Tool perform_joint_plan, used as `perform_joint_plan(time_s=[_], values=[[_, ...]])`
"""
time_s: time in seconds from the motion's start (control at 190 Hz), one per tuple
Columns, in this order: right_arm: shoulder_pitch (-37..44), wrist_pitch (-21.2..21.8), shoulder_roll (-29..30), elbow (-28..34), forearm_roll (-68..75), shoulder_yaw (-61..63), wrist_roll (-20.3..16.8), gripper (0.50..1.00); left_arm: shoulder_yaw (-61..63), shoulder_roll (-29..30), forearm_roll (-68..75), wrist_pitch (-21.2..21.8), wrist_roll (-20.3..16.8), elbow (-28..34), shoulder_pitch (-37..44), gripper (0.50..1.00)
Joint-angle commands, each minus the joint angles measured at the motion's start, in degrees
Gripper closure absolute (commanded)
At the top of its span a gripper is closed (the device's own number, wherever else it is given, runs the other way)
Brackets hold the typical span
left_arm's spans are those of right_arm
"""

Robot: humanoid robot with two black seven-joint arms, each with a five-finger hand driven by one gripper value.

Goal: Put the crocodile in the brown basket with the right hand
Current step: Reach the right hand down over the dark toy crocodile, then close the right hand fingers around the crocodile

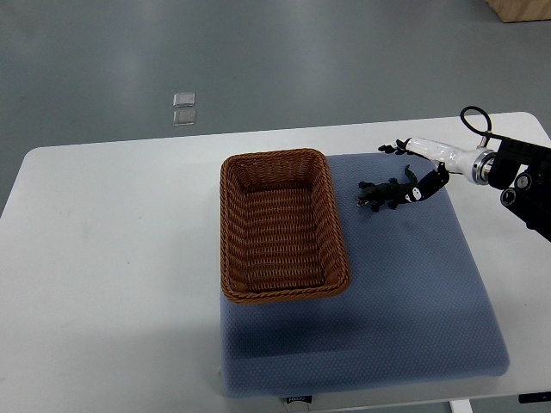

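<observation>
Crocodile point(383, 194) on pad point(405, 292) (beside basket point(227, 225)), right hand point(420, 163) spread at tail

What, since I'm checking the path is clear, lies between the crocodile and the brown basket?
Only a bare strip of the blue pad; the top view shows the crocodile and the brown basket apart on it.

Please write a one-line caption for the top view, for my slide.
Right hand at the tail of a toy crocodile lying on a blue mat, right of an empty brown basket.

Brown woven basket point(229, 231), dark crocodile point(383, 194)
</observation>
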Motion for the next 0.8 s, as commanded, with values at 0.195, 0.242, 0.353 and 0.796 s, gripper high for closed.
perform_joint_plan(time_s=[0.195, 0.242, 0.353, 0.796], values=[[1.01, -2.86, 0.45, 0.87, -3.77, -4.04, -0.20, 0.585, 0.00, 0.00, 0.08, 0.00, 0.00, 0.00, 0.01, 0.500], [1.10, -3.21, 0.45, 0.87, -4.13, -4.83, -0.20, 0.585, 0.00, 0.00, 0.00, 0.00, 0.00, 0.00, 0.01, 0.500], [1.28, -3.39, 0.45, 0.87, -4.74, -5.80, -0.29, 0.587, 0.00, 0.00, 0.00, 0.00, 0.09, 0.00, 0.01, 0.500], [1.19, -6.73, 0.89, 0.87, -6.68, -7.91, -0.73, 0.628, 0.00, 0.00, 0.00, 0.00, 0.00, 0.00, 0.01, 0.500]])
